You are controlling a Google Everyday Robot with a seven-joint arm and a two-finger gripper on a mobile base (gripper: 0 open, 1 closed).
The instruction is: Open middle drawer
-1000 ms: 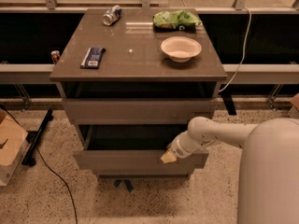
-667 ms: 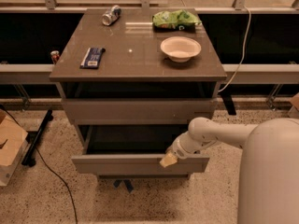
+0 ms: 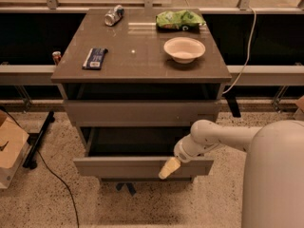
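moved since earlier frame: middle drawer has slid a little further out toward the camera; cannot tell whether the gripper has opened.

surroundings: cabinet top carries a can on its side at the rear left, a green crinkled bag at the rear right, a white round bowl in front of the bag, and a dark flat packet at the left. a small red can sits on the ledge to the left. cardboard box and black cable lie on the speckled floor, left of the cabinet. a white cord hangs at the right. the white arm reaches in from the right, crossing the drawer's right corner.

middle drawer: below the closed upper drawer front, partly pulled out. long axis runs left to right; flat front faces the camera. taupe-grey, smooth, handleless; box interior in shadow.

gripper: cream-tipped, at the top edge of the drawer front, right of centre, touching it; cannot tell its grip state.
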